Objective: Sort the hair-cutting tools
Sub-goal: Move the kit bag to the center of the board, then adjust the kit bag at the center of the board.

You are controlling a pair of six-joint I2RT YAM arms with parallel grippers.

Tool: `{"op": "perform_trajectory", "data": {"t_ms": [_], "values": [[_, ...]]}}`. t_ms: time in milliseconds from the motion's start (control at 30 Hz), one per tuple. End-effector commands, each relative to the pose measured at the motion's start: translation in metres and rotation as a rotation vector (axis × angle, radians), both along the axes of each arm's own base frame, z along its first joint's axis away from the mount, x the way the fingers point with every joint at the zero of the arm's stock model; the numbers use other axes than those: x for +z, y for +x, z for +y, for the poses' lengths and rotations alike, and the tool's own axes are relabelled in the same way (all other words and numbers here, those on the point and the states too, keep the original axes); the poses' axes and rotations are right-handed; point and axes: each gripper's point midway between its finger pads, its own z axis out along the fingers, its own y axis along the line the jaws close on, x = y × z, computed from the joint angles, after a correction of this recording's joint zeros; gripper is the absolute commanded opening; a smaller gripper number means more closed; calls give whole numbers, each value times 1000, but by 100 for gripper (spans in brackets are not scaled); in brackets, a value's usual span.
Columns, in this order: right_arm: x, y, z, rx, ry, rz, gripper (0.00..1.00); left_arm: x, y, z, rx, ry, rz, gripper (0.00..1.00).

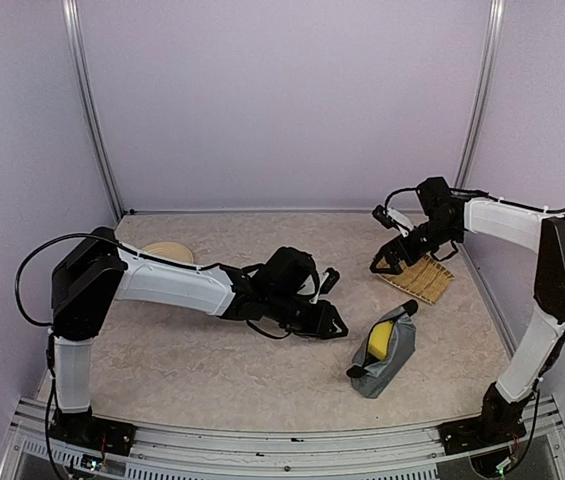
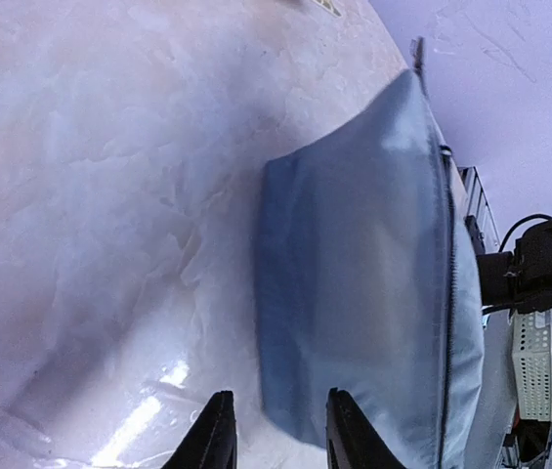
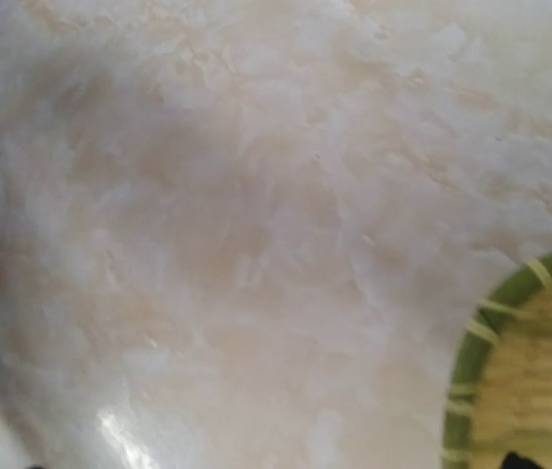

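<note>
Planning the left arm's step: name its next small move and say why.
Probably ease the left gripper forward and close on the edge of the grey pouch. Its jaws stand parted with nothing between them, and the pouch's near end lies right in front of them.

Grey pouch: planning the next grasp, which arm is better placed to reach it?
Left. The left tool sits at the grey pouch, jaws apart; the right tool hangs over the woven tray, farther away.

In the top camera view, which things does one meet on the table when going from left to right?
round beige plate → left gripper → grey pouch → woven tray
</note>
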Motion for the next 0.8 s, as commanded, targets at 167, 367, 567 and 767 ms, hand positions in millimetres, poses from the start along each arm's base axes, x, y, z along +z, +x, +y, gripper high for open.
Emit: {"op": "perform_trajectory", "data": {"t_ms": [167, 367, 567, 767], "values": [[46, -30, -58, -80, -167, -147, 100, 6, 33, 53, 119, 112, -88, 27], [7, -92, -100, -8, -370, -82, 87, 1, 9, 36, 3, 138, -131, 6], [-45, -157, -114, 212, -472, 35, 29, -4, -17, 8, -99, 98, -100, 0], [-77, -170, -87, 334, -399, 105, 24, -4, -41, -5, -140, 67, -101, 0]]}}
